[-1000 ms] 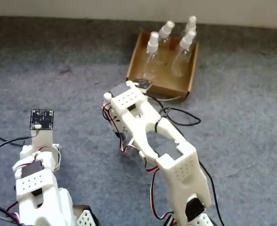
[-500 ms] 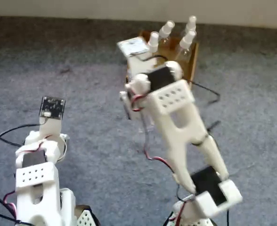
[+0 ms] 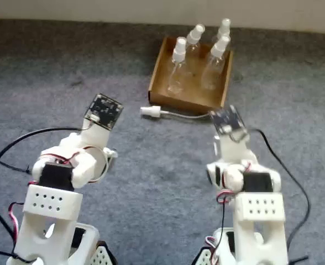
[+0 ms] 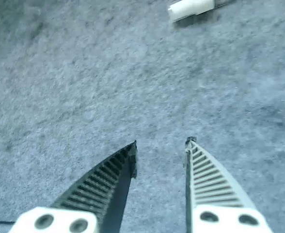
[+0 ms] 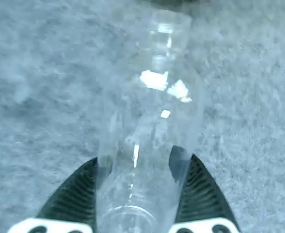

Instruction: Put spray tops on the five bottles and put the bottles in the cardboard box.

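Observation:
The cardboard box [image 3: 188,104] stands at the back of the carpet and holds several clear bottles [image 3: 177,69] with white spray tops, all upright. A loose white spray top [image 3: 151,111] with a thin tube lies on the carpet just in front of the box, and its white head [image 4: 191,8] shows ahead of my left gripper. My left gripper [image 4: 161,144] is open above bare carpet with nothing between its fingers. My right gripper [image 5: 138,158] is shut on a clear, uncapped bottle [image 5: 151,104], which lies along the gripper's axis over the carpet.
Grey carpet covers the whole floor. The left arm [image 3: 74,165] sits at the front left and the right arm [image 3: 245,176] at the front right, with black cables trailing beside them. A pale wall edge runs behind the box.
The right arm, which stretched toward the box half a second ago, has drawn back to the front right. The left arm has shifted forward and rightward. The loose spray top now lies uncovered.

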You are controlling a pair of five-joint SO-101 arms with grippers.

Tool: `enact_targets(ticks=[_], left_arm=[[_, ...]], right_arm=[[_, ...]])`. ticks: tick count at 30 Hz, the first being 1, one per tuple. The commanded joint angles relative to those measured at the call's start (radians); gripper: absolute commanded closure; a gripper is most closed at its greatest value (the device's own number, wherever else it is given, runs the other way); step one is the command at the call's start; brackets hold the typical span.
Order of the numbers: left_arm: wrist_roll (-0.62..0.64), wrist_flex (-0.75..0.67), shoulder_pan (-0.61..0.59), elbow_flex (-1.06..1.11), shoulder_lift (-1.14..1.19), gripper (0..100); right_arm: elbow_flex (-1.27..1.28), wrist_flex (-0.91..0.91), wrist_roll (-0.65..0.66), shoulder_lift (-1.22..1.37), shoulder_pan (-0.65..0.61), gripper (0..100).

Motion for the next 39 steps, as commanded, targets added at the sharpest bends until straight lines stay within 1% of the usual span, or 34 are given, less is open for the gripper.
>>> enact_targets(ticks=[1, 4, 7, 14, 18, 20, 21, 23, 27, 34, 36, 39], left_arm=[[0.063, 0.005, 0.137, -0.013, -0.005, 84], [0.066, -0.031, 0.17, 0.054, -0.01, 84], [0.066, -0.104, 0.168, 0.116, -0.012, 84], [0.063, -0.147, 0.162, 0.154, -0.012, 84], [0.055, -0.213, 0.044, 0.168, -0.01, 84], [0.02, -0.265, -0.021, 0.186, -0.012, 84], [0.025, -0.288, -0.044, 0.203, -0.012, 84], [0.029, -0.338, -0.047, 0.248, -0.012, 84], [0.029, -0.433, -0.002, 0.288, -0.012, 84], [0.037, -0.431, 0.016, 0.297, -0.012, 84], [0.038, -0.43, 0.015, 0.295, -0.012, 84], [0.071, -0.428, 0.01, 0.288, -0.008, 84]], right_arm=[[0.262, -0.125, 0.014, -0.199, 0.097, 99.3], [0.406, -0.148, -0.02, -0.3, 0.107, 99.3], [0.418, -0.145, -0.061, -0.367, 0.102, 99.3], [0.424, -0.147, -0.061, -0.389, 0.099, 99.3], [0.42, -0.145, -0.054, -0.394, 0.107, 99.3], [0.421, -0.145, -0.002, -0.394, 0.107, 99.3], [0.42, -0.143, 0.021, -0.394, 0.105, 99.3], [0.418, -0.134, 0.014, -0.394, 0.105, 99.3], [0.42, -0.074, 0.014, -0.394, 0.108, 99.3], [0.424, -0.079, 0.006, -0.394, 0.11, 99.3], [0.421, -0.085, 0.006, -0.394, 0.124, 99.3], [0.424, -0.14, 0.006, -0.394, 0.159, 99.3]])
